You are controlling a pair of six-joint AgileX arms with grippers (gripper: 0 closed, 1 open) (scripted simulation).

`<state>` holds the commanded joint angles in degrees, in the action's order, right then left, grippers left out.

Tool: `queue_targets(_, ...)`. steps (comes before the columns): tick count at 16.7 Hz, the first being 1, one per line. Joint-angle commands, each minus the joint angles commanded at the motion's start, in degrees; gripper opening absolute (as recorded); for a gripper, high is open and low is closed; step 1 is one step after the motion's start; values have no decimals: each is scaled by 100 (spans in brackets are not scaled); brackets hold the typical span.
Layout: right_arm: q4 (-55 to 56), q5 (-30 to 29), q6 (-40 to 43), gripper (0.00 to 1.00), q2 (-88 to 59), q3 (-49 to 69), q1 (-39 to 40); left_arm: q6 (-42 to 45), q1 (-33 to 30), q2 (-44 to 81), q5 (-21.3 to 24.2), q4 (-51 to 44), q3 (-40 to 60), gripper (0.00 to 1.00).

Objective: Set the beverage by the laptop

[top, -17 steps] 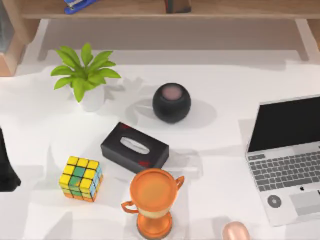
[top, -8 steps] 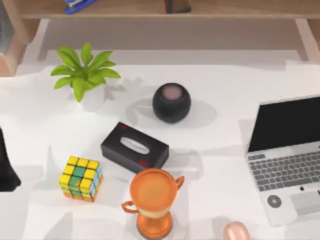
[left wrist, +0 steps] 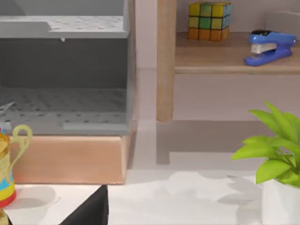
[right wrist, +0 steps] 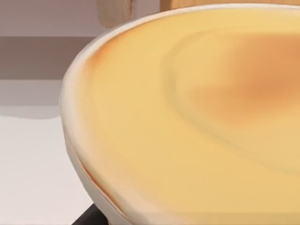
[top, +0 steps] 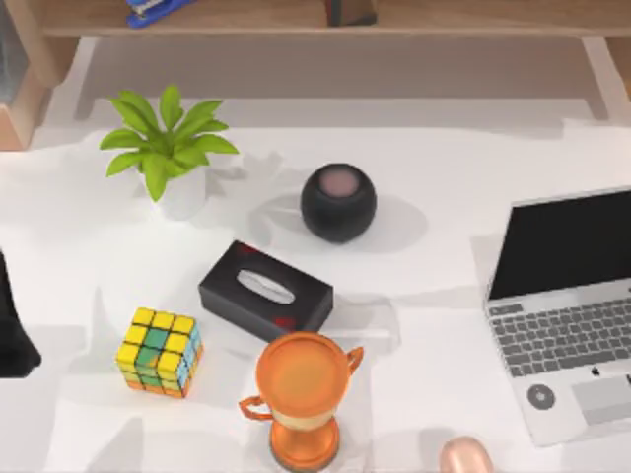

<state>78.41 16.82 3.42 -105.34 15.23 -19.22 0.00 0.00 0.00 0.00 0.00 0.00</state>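
The laptop (top: 562, 305) stands open at the table's right edge, black screen up and grey keys towards the front. A rounded pinkish-tan top, apparently the beverage (top: 465, 457), pokes in at the table's front edge, left of the laptop's front corner. In the right wrist view a smooth pale orange curved surface (right wrist: 187, 117) sits very close to the camera, with a dark sliver (right wrist: 89, 218) beneath it. My left arm (top: 14, 330) is parked at the table's left edge as a dark shape.
An orange trophy cup (top: 304, 394) stands just left of the pinkish top. Behind it lie a black tissue box (top: 264, 290), a Rubik's cube (top: 158, 352), a black round speaker (top: 338, 202) and a potted plant (top: 170, 148). A wooden shelf (top: 325, 20) runs along the back.
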Motion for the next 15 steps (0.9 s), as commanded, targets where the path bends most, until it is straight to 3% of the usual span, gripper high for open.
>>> queue_targets(15, -398, 20, -10, 0, 668, 154, -122, 0, 0, 0, 0, 0, 0, 100)
